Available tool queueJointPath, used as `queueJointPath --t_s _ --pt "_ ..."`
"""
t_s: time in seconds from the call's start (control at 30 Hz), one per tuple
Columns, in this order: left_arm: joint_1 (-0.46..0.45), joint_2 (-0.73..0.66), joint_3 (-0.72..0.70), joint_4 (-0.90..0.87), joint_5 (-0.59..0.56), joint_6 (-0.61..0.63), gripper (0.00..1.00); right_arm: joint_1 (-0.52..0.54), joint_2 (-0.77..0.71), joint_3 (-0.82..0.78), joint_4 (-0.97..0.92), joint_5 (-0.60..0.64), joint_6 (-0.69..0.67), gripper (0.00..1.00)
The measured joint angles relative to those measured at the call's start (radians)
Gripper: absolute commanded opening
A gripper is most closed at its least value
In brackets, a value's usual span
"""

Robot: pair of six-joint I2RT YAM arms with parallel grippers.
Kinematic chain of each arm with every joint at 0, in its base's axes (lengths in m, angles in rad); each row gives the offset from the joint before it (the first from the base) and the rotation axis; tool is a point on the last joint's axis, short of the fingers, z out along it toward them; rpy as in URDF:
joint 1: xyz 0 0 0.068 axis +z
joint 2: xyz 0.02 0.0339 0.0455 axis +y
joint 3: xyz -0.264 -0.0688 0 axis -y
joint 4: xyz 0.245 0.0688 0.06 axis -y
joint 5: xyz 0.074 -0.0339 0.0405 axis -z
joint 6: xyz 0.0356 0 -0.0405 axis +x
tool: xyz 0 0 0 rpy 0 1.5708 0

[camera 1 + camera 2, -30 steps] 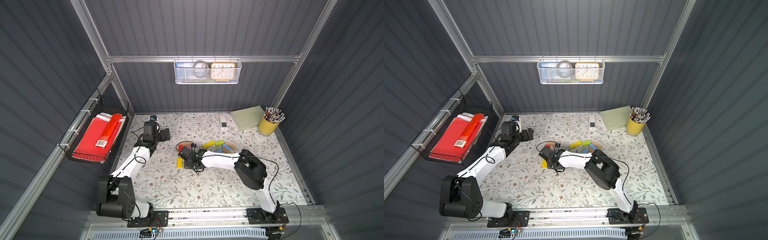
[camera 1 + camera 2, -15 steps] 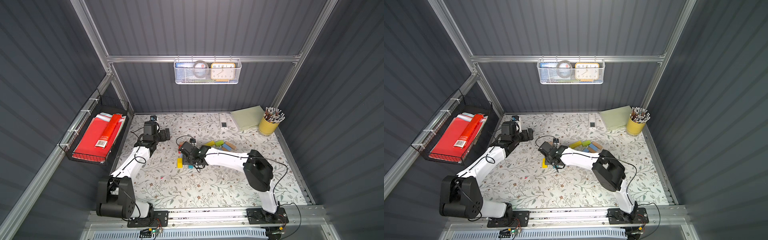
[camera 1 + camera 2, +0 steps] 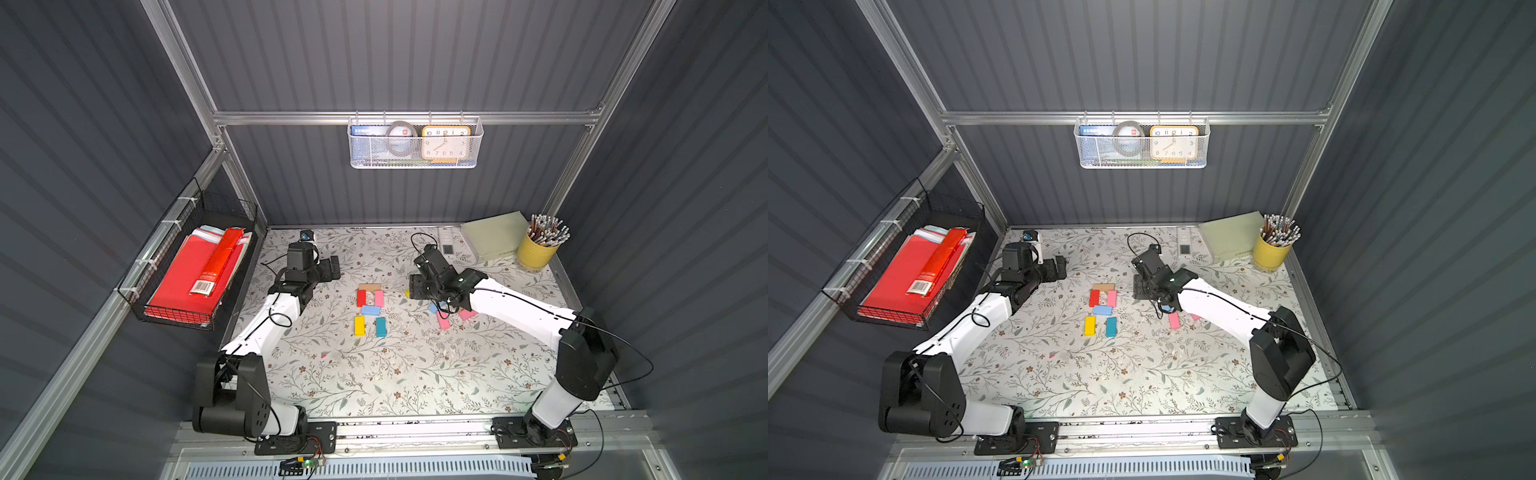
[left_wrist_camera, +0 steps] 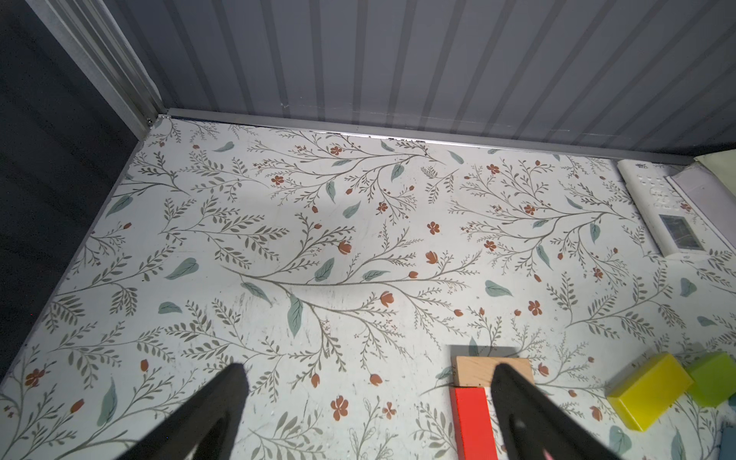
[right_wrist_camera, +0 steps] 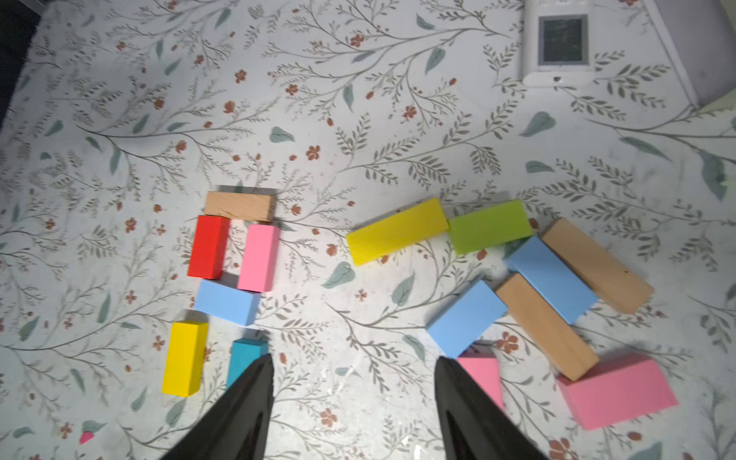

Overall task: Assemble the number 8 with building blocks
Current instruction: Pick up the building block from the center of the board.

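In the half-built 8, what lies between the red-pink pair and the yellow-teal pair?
A light blue block, lying crosswise as the middle bar. The right wrist view shows it best; both top views show it too.

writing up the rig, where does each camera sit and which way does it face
Top views: high at the front, looking down at the table and back wall; both whole arms, left gripper and right gripper show.
Left wrist: on the left arm, looking low across the table to the back wall; its open fingertips show.
Right wrist: on the right arm, looking steeply down at the unfinished number 8 and loose building blocks; its open fingertips show.
Shared: both wrist views show the tan block and red block.
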State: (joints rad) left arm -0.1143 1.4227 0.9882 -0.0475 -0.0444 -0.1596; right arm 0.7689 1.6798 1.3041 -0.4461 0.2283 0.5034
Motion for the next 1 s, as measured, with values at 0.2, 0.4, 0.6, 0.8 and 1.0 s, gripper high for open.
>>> queueJointPath --t_s 0.2,0.4,0.6,0.8,1.0 --pt "0.0 0.0 -0.012 0.005 0.0 0.0 0.99 -0.043 0.008 -0.04 0.002 -0.033 -0.039 0.69" --pt "0.0 0.0 -0.013 0.005 0.0 0.0 0.99 -0.076 0.069 -0.04 0.002 -0.081 -0.164 0.66" --pt "0.0 0.0 -0.013 0.005 0.0 0.0 0.99 -0.111 0.148 0.007 -0.086 -0.082 -0.262 0.66" --pt "0.0 0.0 -0.013 0.005 0.0 0.001 0.99 -0.146 0.156 0.005 -0.134 -0.112 -0.246 0.64" --pt "0.0 0.0 -0.013 0.005 0.0 0.003 0.99 -0.147 0.146 -0.058 -0.134 -0.145 -0.223 0.62"
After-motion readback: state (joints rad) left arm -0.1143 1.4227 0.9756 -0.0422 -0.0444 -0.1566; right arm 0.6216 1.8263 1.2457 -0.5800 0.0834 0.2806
